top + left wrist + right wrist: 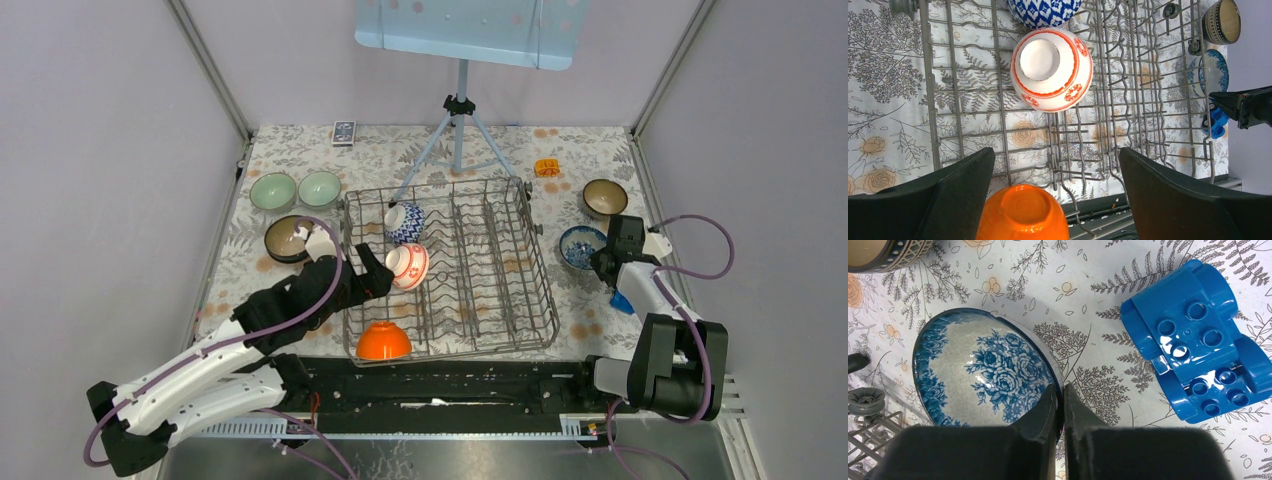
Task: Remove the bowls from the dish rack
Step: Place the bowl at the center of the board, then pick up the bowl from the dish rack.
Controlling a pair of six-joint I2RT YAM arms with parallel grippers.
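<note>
From above, the dish rack (546, 300) sits mid-worktop (480, 150) with three bowls in it: a blue-and-white patterned bowl (404, 221) at the far left, a red-and-white bowl (408, 266) just nearer, and an orange bowl (384, 341) overturned at the near left corner. Left of the rack stand two pale green bowls (272, 190) and a dark brown bowl (288, 238). To its right are a second brown bowl (604, 197) and a blue floral bowl (581, 246). The left gripper (378, 275) reaches over the rack's left wall, just beside the red-and-white bowl. The right gripper (608, 262) is at the floral bowl's rim. A tripod (458, 130) stands behind the rack.

In the left wrist view, the left gripper (1055, 155) has its fingers (948, 200) wide apart and holds nothing. The red-and-white bowl (1052, 68) lies ahead among the tines, foot toward the camera, and the orange bowl (1023, 212) is below it.

In the right wrist view, the right gripper (1060, 400) is pinched together on the near rim of the blue floral bowl (983, 370), which is on the worktop beside a blue toy block (1193, 355).
</note>
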